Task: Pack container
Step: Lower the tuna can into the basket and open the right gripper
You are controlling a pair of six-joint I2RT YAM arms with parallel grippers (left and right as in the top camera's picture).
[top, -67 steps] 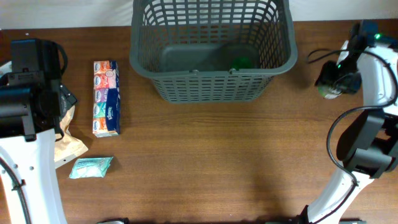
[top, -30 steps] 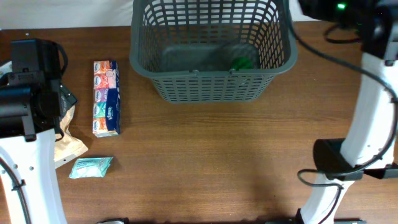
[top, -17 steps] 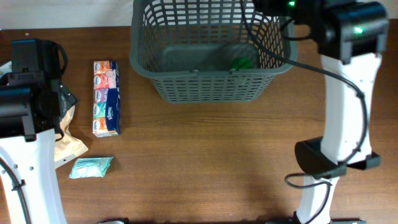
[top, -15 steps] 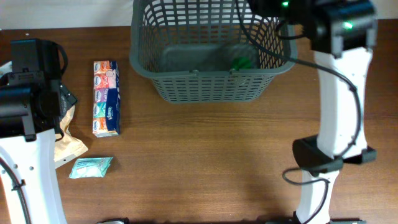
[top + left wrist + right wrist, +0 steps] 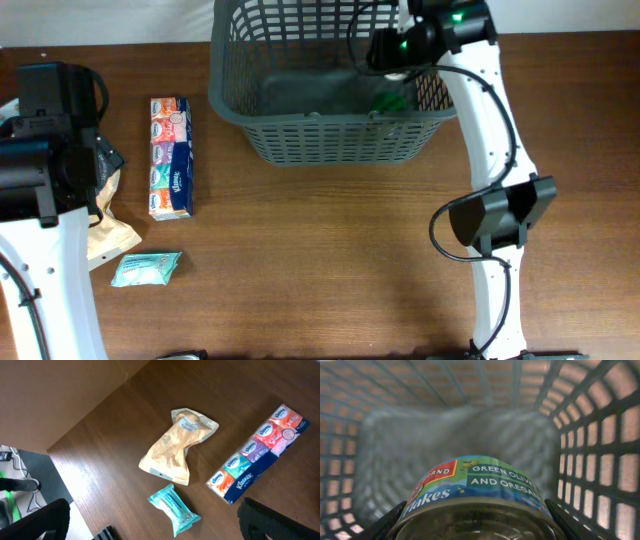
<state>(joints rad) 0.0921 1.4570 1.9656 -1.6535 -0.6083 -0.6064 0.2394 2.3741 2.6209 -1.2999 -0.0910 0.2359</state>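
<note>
While right jaws clamp round tin [image 5: 475, 491] | within lattice-slotted plastic container [image 5: 340, 140]

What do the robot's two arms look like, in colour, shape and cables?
Both arms have white, rounded links with black joints. The right arm has a black elbow block, a thin black cable looping beside it, and small green lights near the wrist. The left arm ends in a bulky black housing.

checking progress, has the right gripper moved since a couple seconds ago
Yes. The right gripper went left, from right of the basket to above its inside, holding a can.
</note>
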